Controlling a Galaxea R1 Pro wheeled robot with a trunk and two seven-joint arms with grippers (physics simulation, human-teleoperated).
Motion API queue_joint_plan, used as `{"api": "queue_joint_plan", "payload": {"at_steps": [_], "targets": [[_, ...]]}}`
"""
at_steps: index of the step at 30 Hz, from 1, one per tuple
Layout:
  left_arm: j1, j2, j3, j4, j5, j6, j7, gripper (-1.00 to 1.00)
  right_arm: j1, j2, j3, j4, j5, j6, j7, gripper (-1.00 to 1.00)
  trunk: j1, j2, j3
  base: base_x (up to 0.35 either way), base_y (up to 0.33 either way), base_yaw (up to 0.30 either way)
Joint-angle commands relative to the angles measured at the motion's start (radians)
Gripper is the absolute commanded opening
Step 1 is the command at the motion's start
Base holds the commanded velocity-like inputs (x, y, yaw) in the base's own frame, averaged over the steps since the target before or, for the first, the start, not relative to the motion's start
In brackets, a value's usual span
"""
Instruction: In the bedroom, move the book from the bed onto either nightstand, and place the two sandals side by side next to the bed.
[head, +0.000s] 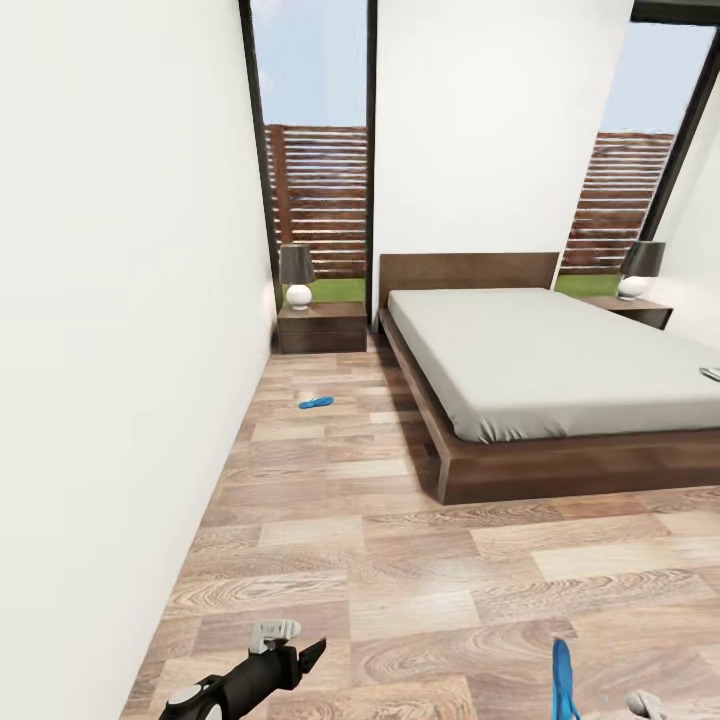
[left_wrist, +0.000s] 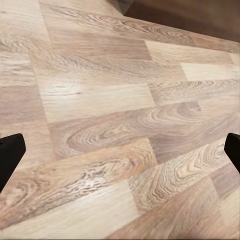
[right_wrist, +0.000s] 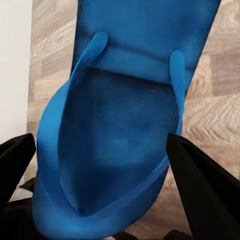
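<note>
Blues and browns ahead of you.
Your bed (head: 540, 370) has a plain light-grey mattress on a dark brown frame; the floor (head: 400, 560) is grey-brown wood grain planks. One bright blue sandal (head: 316, 402) lies there, another blue sandal (right_wrist: 120, 120) sits between your right gripper's (right_wrist: 107, 165) black fingers.

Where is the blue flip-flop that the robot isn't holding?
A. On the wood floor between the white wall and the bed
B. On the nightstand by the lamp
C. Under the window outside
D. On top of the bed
A: in the head view the loose sandal lies on the plank floor, between the white wall and the bed, short of the nightstand; the other sandal is in the right gripper.
</note>
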Motion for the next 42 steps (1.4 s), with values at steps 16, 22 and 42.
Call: {"api": "queue_joint_plan", "payload": {"at_steps": [16,22,42], "targets": [[0.000,0.002,-0.002,0.012,0.009,0.010,-0.001,1.00,-0.001,0.105,-0.025,0.007,0.037,-0.005,-0.124,-1.00,0.000,0.000,-0.001,0.000,0.000,0.000],[0.000,0.002,-0.002,0.017,0.011,0.010,-0.001,1.00,-0.001,0.102,-0.025,0.008,0.036,-0.078,-0.124,-1.00,0.000,0.000,-0.001,0.000,0.000,0.000],[0.000,0.001,-0.003,0.057,0.011,0.008,-0.001,1.00,-0.001,0.102,-0.025,0.014,0.036,-0.091,-0.123,-1.00,0.000,0.000,-0.002,0.000,0.000,0.000]]}}
